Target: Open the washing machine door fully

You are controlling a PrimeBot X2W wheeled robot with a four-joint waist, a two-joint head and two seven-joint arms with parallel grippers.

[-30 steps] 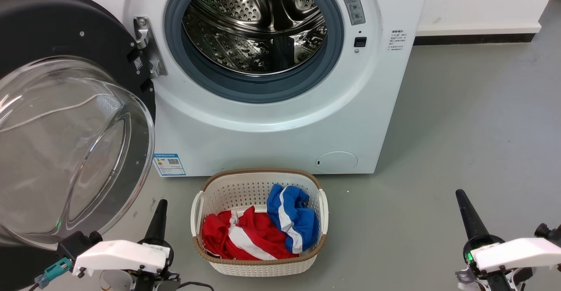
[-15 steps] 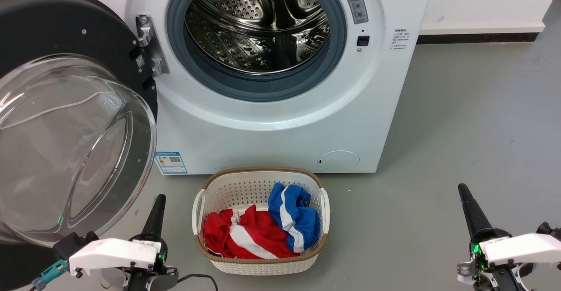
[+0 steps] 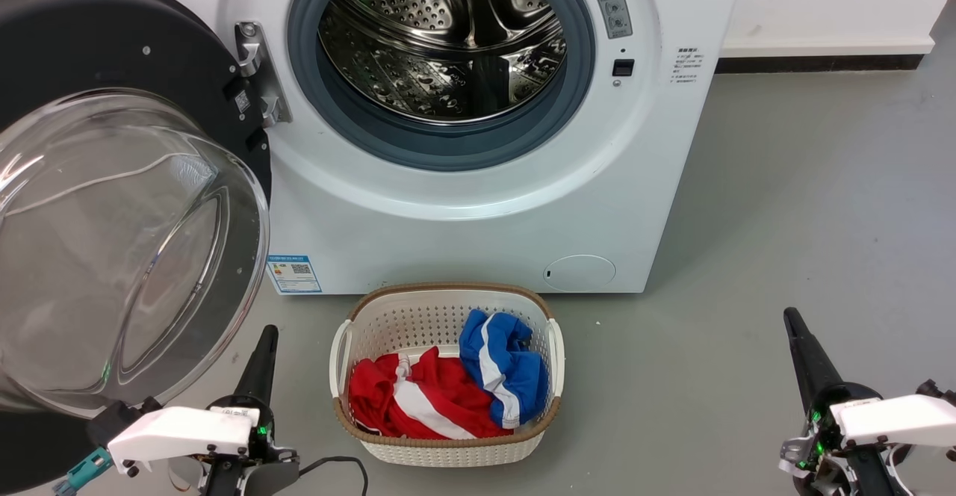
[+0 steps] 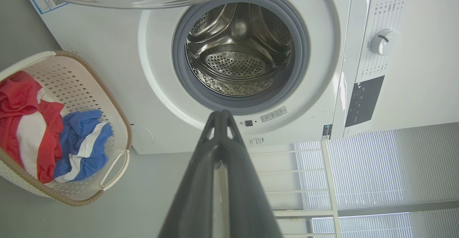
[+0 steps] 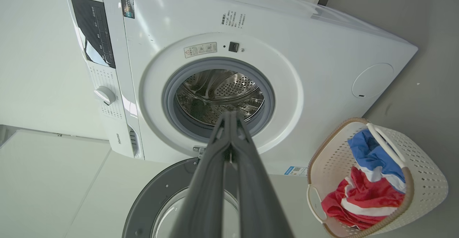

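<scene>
The washing machine door (image 3: 127, 212) stands swung wide open at the left of the washing machine (image 3: 478, 212), as the head camera sees it, hanging on its metal hinge (image 3: 258, 70) beside the grey rubber gasket (image 3: 448, 149). The black ring and bulging clear glass bowl of the door face out over the floor (image 3: 784, 219). The perforated steel drum (image 3: 444, 40) lies exposed at the middle of the machine's front, with a blue label (image 3: 294, 273) at the front's lower left corner and a round flap (image 3: 579, 273) at its lower right. A white laundry basket (image 3: 448, 447) sits on the floor directly in front of the machine, holding a red garment (image 3: 418, 403) and a blue garment (image 3: 504, 365). The left pincer (image 3: 265, 339) hangs in front of the machine's lower left corner, near the door's lower rim, its two dark fingers pressed together on nothing. The right pincer (image 3: 793, 324) hangs well off to the right of the machine, its fingers likewise together and empty, pointing toward the machine
</scene>
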